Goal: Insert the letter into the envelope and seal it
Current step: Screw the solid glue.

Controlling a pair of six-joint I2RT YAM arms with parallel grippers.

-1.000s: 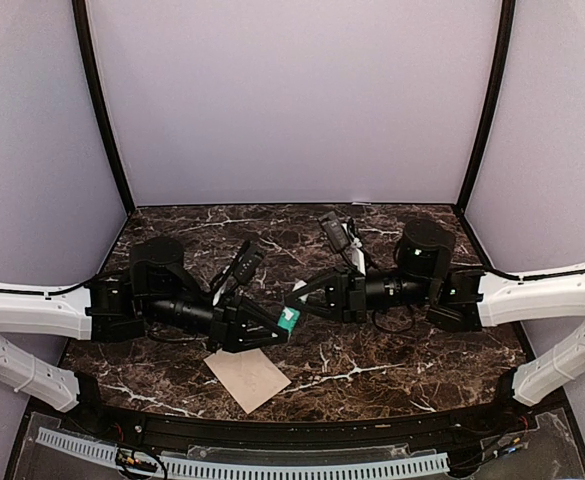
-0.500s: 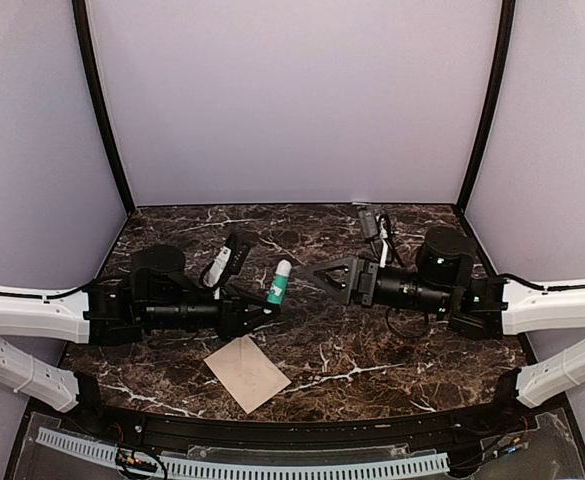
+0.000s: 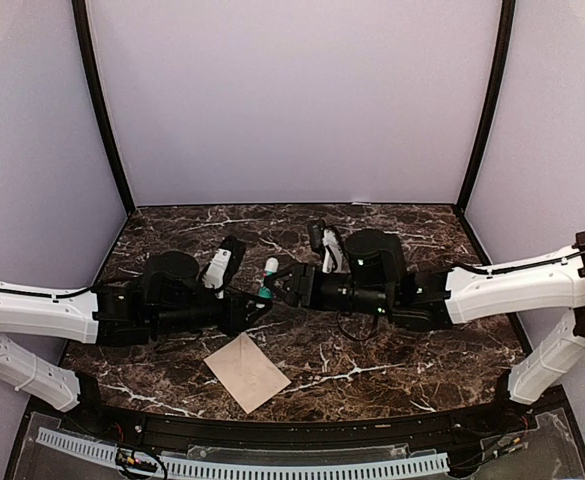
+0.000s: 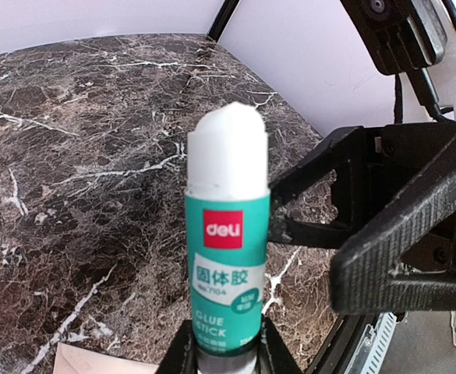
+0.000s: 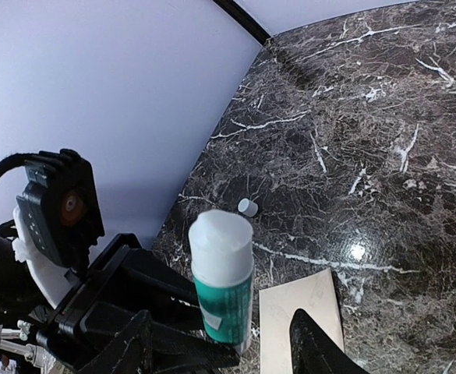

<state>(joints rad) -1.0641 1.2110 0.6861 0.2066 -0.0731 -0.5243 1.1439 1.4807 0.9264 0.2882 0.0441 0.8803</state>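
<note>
Top external: cream envelope [image 3: 247, 372] lies flat on counter [image 3: 402, 372], its flap indistinct. Left end effector [image 4: 226, 354] clamps glue stick [image 4: 228, 265]; right end effector [image 5: 220, 354] gapes.

Both arms reach inward at mid-table: left gripper [image 3: 253, 306] clamps a glue stick [image 4: 228, 257] (held upright); right gripper [image 3: 284, 284] gapes wide.

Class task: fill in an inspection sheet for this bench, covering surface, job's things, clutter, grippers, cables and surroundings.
Surface: dark, white-veined marble table.
Job's things: envelope lies flat near the front edge; no separate sheet seen.
Clutter: small white cap loose on the table; uncapped glue stick held above it.
Grippers: left gripper shut on the glue stick's base; right gripper open, close to the stick's tip.
Cables: black cable at the right wrist.
Surroundings: plain lilac walls, black corner posts.
</note>
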